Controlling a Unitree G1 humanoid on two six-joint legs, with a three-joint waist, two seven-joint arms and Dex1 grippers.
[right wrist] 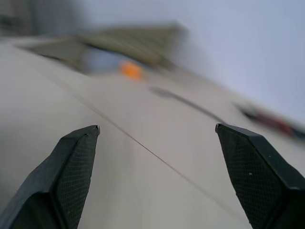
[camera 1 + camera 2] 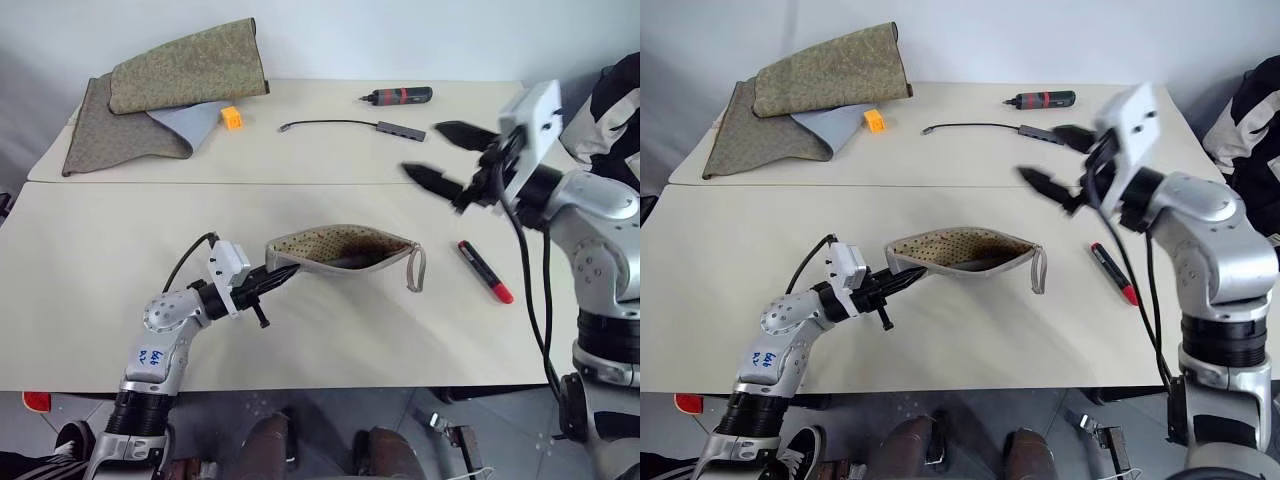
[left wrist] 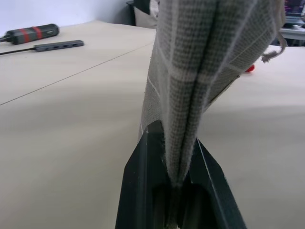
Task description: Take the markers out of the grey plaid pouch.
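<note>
The grey plaid fabric pouch [image 2: 340, 247] with white grid lines is held up above the middle of the pale beige desk [image 2: 120, 300], its mouth gaping to show a cream dotted lining and a dark inside; a small cord loop [image 2: 416, 268] hangs from its right end. The left end effector [image 2: 283, 275] is clamped on the pouch's left end, the fabric edge pinched between the two black fingers [image 3: 143, 191]. To the right of the pouch, apart from it, a short red marker [image 2: 485, 271] with a black section lies on the desk. The right end effector [image 2: 448, 158] hovers above the desk beyond the marker, its fingers spread wide and empty. Farther back lie a black-and-red pen-like tool [image 2: 400, 96], a dark slim cable hub [image 2: 400, 130] with its cord, a small orange block [image 2: 232, 117] and an olive-green speckled cloth [image 2: 180, 75] folded over a grey sheet. No writing can be read on any of these things.
</note>
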